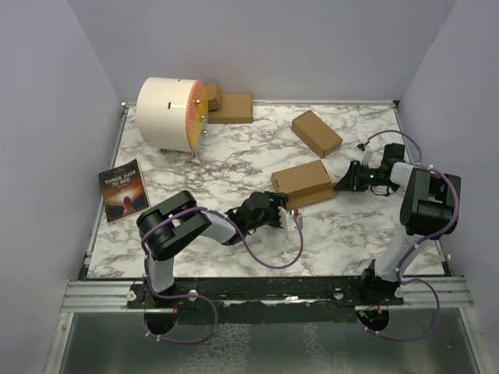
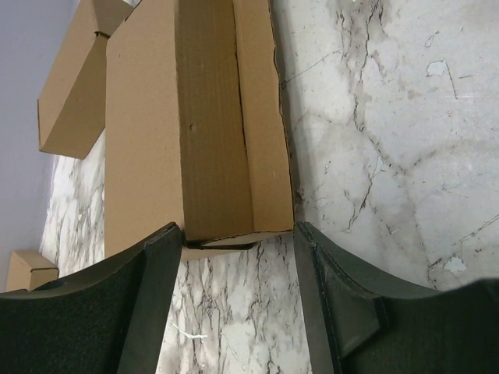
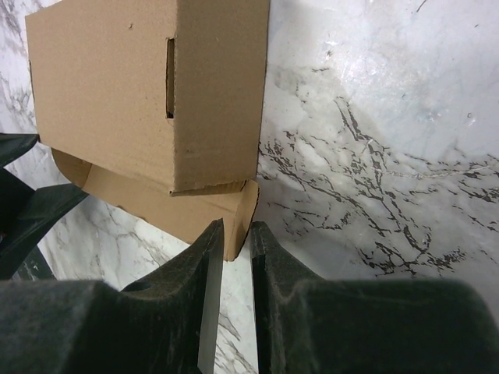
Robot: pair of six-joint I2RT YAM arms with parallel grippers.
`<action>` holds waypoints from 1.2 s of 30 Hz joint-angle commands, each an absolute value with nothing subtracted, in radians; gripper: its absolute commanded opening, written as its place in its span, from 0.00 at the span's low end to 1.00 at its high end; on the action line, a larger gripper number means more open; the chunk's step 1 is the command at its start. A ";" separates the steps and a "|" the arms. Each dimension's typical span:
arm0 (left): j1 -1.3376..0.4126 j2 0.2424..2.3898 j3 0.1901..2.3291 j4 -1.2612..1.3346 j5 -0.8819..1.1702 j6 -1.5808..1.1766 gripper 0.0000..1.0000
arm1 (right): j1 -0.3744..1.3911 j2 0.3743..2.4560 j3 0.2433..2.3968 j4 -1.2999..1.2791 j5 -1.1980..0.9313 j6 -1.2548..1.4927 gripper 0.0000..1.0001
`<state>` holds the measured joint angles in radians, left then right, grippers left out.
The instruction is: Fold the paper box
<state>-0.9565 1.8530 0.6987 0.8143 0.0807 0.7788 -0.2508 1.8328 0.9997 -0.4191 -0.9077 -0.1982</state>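
Note:
The paper box [image 1: 302,181] lies as a brown oblong carton in the middle of the marble table, with a flap sticking out along its near side. My left gripper [image 1: 285,212] is at its near left end. In the left wrist view the box [image 2: 210,117] ends right between the fingertips of the left gripper [image 2: 238,230], which stands open and flanks that end closely. My right gripper [image 1: 341,187] is at the box's right end. In the right wrist view the right gripper [image 3: 236,227] is shut on the thin edge of the box's lower flap [image 3: 195,210], under the box body [image 3: 117,86].
A twin brown carton [image 1: 316,132] lies behind the box, and shows as well in the left wrist view [image 2: 70,86]. A white drum with an orange face [image 1: 170,113] and small cardboard pieces [image 1: 231,107] stand at the back left. A book [image 1: 124,189] lies at the left edge.

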 commanded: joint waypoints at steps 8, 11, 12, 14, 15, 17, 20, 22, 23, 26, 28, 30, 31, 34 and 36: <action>-0.944 1.837 0.729 0.728 0.139 0.735 0.60 | -0.258 1.808 1.010 -0.358 -0.922 -0.183 0.17; -0.943 1.840 0.729 0.723 0.142 0.733 0.60 | -0.258 1.796 1.001 -0.343 -0.907 -0.181 0.16; -0.942 1.839 0.729 0.723 0.143 0.733 0.60 | -0.258 1.794 1.000 -0.340 -0.901 -0.179 0.16; -0.943 1.838 0.730 0.719 0.145 0.731 0.60 | -0.258 1.795 1.002 -0.334 -0.892 -0.172 0.18; -0.942 1.838 0.730 0.717 0.146 0.730 0.60 | -0.258 1.796 1.003 -0.331 -0.888 -0.167 0.19; -0.941 1.838 0.732 0.714 0.147 0.729 0.60 | -0.258 1.796 1.002 -0.321 -0.878 -0.157 0.20; -0.941 1.836 0.732 0.713 0.150 0.726 0.60 | -0.258 1.806 1.008 -0.317 -0.874 -0.144 0.21; -0.940 1.836 0.733 0.711 0.151 0.723 0.60 | -0.258 1.812 1.008 -0.316 -0.874 -0.140 0.21; -0.940 1.837 0.733 0.711 0.152 0.722 0.60 | -0.258 1.813 1.008 -0.316 -0.874 -0.138 0.20; -0.940 1.840 0.733 0.710 0.155 0.719 0.60 | -0.258 1.813 1.006 -0.309 -0.868 -0.135 0.19; -0.939 1.842 0.736 0.708 0.156 0.716 0.60 | -0.258 1.809 1.002 -0.300 -0.864 -0.135 0.15; -0.939 1.845 0.741 0.705 0.154 0.711 0.60 | -0.258 1.808 0.995 -0.299 -0.862 -0.139 0.05; -0.939 1.847 0.743 0.702 0.151 0.709 0.60 | -0.258 1.803 0.989 -0.299 -0.861 -0.143 0.03; -0.939 1.854 0.753 0.696 0.145 0.699 0.60 | -0.258 1.777 0.966 -0.298 -0.863 -0.164 0.01; -0.939 1.859 0.760 0.696 0.143 0.690 0.60 | -0.257 1.758 0.952 -0.295 -0.865 -0.176 0.01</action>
